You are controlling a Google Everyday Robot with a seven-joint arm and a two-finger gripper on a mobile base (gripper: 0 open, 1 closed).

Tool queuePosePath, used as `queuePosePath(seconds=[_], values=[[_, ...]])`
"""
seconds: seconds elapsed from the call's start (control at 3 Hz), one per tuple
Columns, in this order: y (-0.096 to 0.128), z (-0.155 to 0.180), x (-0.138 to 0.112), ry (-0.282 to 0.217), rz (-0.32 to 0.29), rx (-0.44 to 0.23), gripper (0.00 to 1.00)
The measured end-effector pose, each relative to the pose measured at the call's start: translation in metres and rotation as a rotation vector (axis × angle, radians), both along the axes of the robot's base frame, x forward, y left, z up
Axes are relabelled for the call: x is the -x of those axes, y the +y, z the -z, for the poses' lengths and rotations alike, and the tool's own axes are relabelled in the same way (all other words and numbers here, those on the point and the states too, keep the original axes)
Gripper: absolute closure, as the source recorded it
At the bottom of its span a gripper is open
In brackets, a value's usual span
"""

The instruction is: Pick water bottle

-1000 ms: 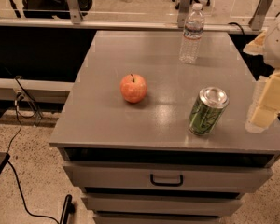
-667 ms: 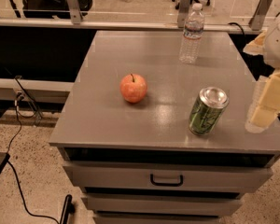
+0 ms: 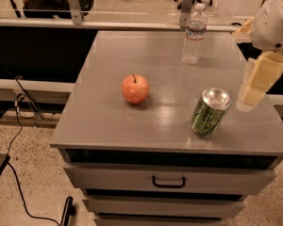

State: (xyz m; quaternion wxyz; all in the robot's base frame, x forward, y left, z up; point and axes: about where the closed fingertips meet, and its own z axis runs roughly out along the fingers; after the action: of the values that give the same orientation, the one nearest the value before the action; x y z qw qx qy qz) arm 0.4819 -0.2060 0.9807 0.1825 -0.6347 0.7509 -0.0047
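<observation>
The water bottle (image 3: 194, 33) is clear and ribbed, with a white cap and a pale label band. It stands upright at the back of the grey cabinet top (image 3: 108, 117), right of centre. My gripper (image 3: 255, 83), cream-coloured below a white arm, hangs at the right edge of the view. It is over the right side of the top, to the right of a green drink can (image 3: 209, 112), and nearer the front than the bottle. It holds nothing that I can see.
A red apple (image 3: 135, 88) sits near the middle of the top. The green can stands at the front right. The cabinet has drawers with a dark handle (image 3: 168, 181). A rail and glass partition run behind. Cables lie on the floor at left.
My gripper has moved a little to the left, toward the back of the cabinet top. The bottle, can and apple have not moved.
</observation>
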Motion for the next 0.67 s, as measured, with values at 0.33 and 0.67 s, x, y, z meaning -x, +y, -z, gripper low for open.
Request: queuePosePath(seconds=[0.33,0.67], values=[[-0.005,-0.017,-0.047,-0.033,0.017,-0.071,0.0],[-0.008,-0.043,-0.058,-0.103,0.026,-0.089,0.0]])
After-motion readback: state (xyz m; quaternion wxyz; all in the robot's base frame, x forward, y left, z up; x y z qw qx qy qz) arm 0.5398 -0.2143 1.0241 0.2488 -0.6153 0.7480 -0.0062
